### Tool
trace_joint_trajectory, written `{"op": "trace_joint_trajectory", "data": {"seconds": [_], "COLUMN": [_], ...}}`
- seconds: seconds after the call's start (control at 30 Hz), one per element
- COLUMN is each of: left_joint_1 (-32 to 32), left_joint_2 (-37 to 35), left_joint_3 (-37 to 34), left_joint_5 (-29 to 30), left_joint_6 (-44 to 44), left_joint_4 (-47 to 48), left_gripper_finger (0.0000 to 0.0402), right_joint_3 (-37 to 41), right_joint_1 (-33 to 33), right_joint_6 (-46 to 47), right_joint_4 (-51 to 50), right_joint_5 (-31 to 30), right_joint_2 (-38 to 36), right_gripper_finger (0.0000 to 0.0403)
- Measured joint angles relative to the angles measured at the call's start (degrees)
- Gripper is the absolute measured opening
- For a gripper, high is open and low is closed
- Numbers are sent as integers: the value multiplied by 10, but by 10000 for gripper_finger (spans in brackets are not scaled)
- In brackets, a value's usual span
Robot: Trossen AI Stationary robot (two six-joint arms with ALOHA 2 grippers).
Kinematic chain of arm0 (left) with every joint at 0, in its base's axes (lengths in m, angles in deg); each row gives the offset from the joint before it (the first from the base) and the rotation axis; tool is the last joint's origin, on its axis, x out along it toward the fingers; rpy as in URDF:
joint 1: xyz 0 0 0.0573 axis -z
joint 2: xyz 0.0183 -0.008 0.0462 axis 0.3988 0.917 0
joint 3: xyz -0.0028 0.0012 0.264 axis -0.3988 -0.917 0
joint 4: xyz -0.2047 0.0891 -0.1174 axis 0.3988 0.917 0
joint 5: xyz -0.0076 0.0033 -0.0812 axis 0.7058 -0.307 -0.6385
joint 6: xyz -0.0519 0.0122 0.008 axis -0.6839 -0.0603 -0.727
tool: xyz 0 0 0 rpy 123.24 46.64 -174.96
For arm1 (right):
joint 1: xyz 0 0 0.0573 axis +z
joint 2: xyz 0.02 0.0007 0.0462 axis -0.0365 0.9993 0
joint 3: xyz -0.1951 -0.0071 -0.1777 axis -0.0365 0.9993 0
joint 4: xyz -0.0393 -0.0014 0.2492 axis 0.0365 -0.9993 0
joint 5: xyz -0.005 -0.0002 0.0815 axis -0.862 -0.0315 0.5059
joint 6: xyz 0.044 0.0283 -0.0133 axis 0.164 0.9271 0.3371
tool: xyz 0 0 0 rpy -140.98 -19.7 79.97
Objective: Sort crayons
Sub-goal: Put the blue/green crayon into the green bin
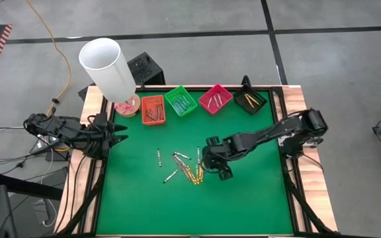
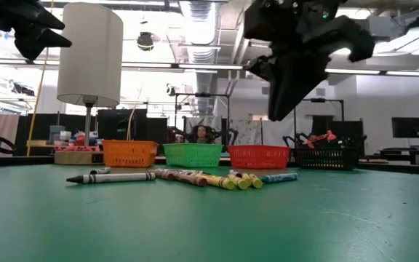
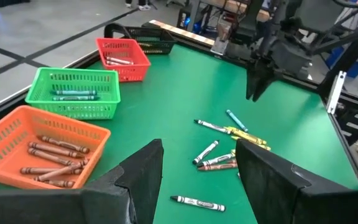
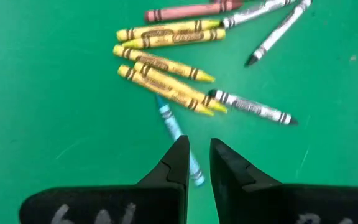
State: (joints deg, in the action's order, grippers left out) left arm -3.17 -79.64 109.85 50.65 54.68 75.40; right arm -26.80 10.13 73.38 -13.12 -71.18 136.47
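The right gripper [image 4: 197,163], jaws narrowed and apparently empty, is held directly above the blue crayon [image 4: 178,140], whose long axis runs roughly between the fingertips.

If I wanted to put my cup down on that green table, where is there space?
The near half of the mat, below the loose crayons, is bare. So is the strip between the crayons and the trays. It is crowded mid-table, where the right gripper hangs over the crayons.
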Motion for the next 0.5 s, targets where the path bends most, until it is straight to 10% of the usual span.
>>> {"op": "trace_joint_trajectory", "data": {"seconds": [0.5], "left_joint_1": [0], "left_joint_2": [0], "left_joint_3": [0], "left_joint_5": [15], "left_joint_6": [0], "left_joint_4": [4], "left_gripper_finger": [192], "right_joint_3": [0], "right_joint_1": [18], "right_joint_6": [-64], "right_joint_4": [11], "right_joint_5": [0], "right_joint_2": [90], "right_gripper_finger": [73]}}
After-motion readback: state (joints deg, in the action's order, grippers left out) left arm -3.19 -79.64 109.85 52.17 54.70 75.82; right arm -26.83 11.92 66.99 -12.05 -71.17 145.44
